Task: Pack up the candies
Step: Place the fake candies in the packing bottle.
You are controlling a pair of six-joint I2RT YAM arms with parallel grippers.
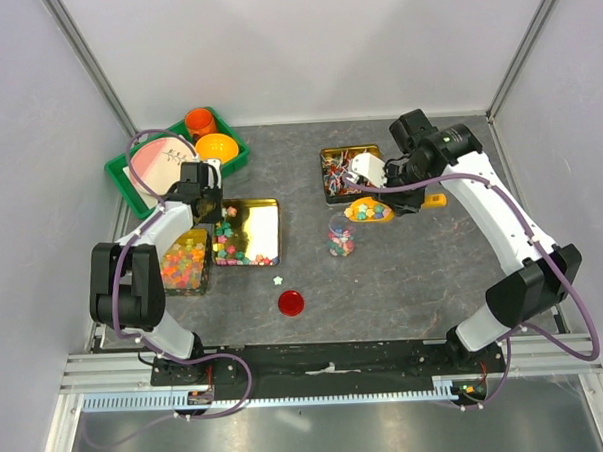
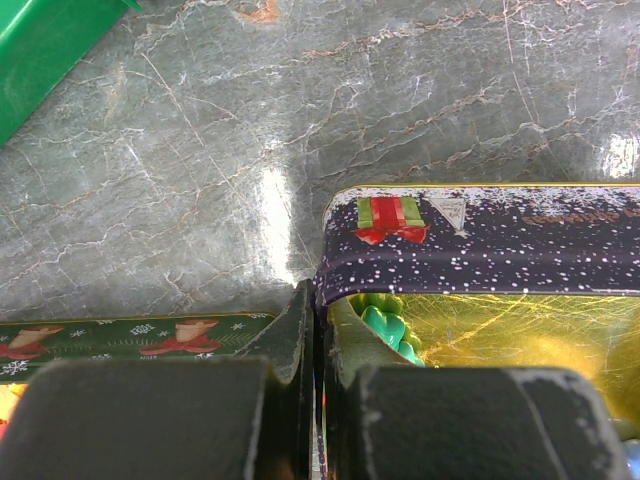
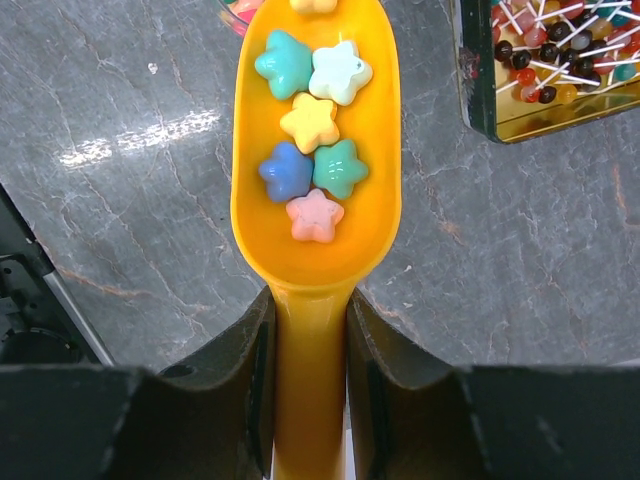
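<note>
The candies are tiny pastel stars. Several candies (image 3: 310,120) lie in a yellow scoop (image 3: 315,230), and my right gripper (image 3: 310,300) is shut on its handle. Seen from above, the scoop (image 1: 369,211) hangs level just up and right of a small clear jar (image 1: 341,236) that holds some candies. More candies (image 1: 241,251) lie in a gold tin (image 1: 261,223). My left gripper (image 1: 208,202) is shut on that tin's rim at its far left corner. In the left wrist view the fingers (image 2: 300,330) pinch the tin's wall (image 2: 480,240), with a green candy (image 2: 392,330) just inside.
One stray candy (image 1: 278,280) and a red lid (image 1: 291,303) lie on the table near the front. A tin of gummy pieces (image 1: 185,263) stands left of the gold tin, and a lollipop tin (image 1: 341,172) behind the scoop. A green tray (image 1: 129,178) with dishes sits back left.
</note>
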